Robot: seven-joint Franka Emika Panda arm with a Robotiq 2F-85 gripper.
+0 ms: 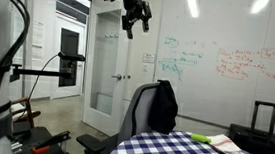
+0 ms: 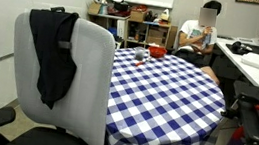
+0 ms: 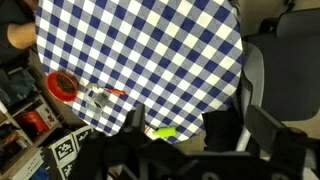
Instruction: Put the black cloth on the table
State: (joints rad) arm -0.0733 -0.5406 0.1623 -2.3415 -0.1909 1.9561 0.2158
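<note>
Starting up close, the chair [image 2: 88, 92] fills the front of an exterior view. The black cloth [image 2: 51, 57] is draped over the top of its back and hangs down it, so it's not on the table at all yet. Right behind the chair is the table [image 2: 166, 103] with its blue checks. It's mostly bare on the near side, with a red bowl [image 2: 140, 54] and a few small bits toward the far edge, and a person [image 2: 200, 36] sits well beyond that. The gripper [image 1: 135, 29] hangs well above the table, well apart from the cloth. Its fingers are spread wide with nothing between them, as far as I can tell, and the wrist view just looks down on the table from up there. So basically nothing's done. I'd say it has to come down, grab the cloth off the chair, carry it over and drop it on the checks.
</note>
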